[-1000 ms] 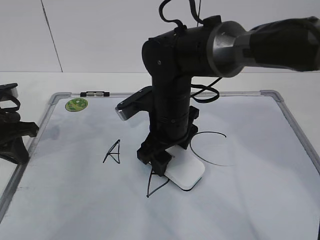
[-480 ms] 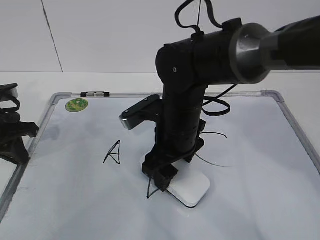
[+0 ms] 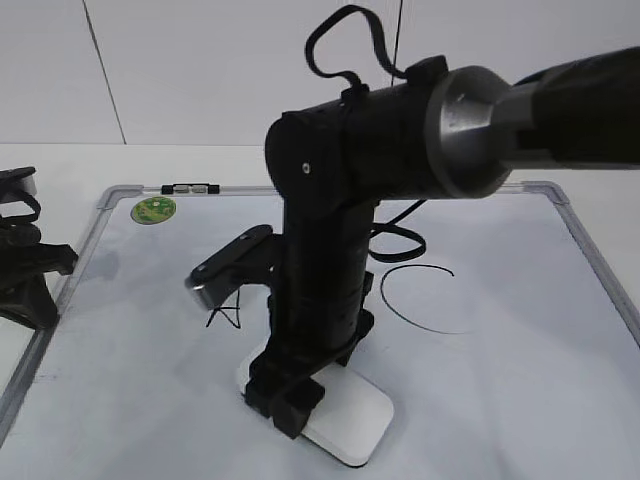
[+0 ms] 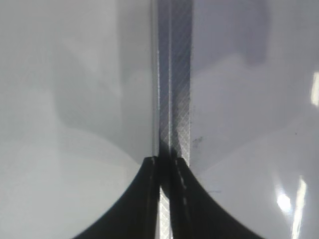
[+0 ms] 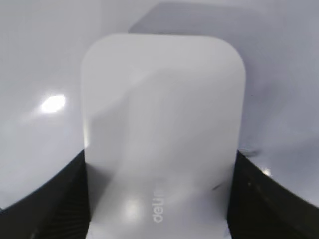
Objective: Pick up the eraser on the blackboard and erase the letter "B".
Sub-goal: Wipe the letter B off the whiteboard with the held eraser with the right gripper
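My right gripper point(image 3: 290, 400) is shut on the white eraser point(image 3: 350, 425), which lies flat on the blackboard point(image 3: 500, 400) near its front middle. In the right wrist view the eraser point(image 5: 162, 124) fills the frame between the two black jaws point(image 5: 158, 199). The letter "B" does not show; the arm and the eraser cover that part of the board. The letter "A" point(image 3: 228, 316) peeks out left of the arm. My left gripper point(image 3: 20, 270) rests off the board's left edge. In its wrist view the jaws point(image 4: 167, 162) are shut and empty above the board's metal frame point(image 4: 174, 99).
The letter "C" point(image 3: 420, 297) lies right of the arm. A round green sticker point(image 3: 153, 209) and a small black-and-silver clip point(image 3: 190, 187) sit at the board's far left corner. The grey frame point(image 3: 590, 255) rims the board.
My right arm has dragged the eraser left and toward the front of the board. The strokes of the "B" seen before are out of sight now. The left arm has not moved.
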Controlling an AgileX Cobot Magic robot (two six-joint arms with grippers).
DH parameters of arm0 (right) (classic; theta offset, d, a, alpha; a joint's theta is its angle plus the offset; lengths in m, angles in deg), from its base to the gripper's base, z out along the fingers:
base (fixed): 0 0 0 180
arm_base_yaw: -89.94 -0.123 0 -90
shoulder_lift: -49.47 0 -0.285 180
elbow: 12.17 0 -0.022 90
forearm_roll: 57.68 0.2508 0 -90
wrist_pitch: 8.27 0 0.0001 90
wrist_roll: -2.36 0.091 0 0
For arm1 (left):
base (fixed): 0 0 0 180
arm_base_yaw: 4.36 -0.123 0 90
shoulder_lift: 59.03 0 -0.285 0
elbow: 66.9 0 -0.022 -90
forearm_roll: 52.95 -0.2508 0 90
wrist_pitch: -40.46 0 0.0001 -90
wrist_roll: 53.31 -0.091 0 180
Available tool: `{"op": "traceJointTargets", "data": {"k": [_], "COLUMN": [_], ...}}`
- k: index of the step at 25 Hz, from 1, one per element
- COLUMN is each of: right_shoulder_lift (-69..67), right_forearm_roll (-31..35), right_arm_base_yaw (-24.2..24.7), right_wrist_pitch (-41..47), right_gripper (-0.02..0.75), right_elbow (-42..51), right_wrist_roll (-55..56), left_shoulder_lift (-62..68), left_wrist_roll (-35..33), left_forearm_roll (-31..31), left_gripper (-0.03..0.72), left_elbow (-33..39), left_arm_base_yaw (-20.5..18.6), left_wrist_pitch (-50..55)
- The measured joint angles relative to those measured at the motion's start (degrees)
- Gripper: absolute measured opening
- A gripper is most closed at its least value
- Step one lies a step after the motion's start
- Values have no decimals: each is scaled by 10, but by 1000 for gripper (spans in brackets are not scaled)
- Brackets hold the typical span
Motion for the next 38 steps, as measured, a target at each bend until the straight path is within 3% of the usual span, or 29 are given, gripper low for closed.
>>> {"op": "traceJointTargets", "data": {"k": [6,22,28,38], "right_shoulder_lift": [0,1,1,1], "right_forearm_roll": [-17,-225,-215,-115], "right_arm_base_yaw": [-21,-22,-18,-15], "right_wrist_pitch": [3,-1,1,15], "right_gripper": [529,529,529,529], "right_elbow": [1,1,1,1], "right_wrist_roll": [2,136,144,100], "left_shoulder_lift": [0,0,0,0], "left_wrist_roll": [0,0,0,0], "left_forearm_roll": [0,1,1,1], "left_gripper": [22,21,21,21], "left_elbow": [0,0,0,0], "left_arm_base_yaw": [0,0,0,0], "left_wrist_pitch": [0,0,0,0]}}
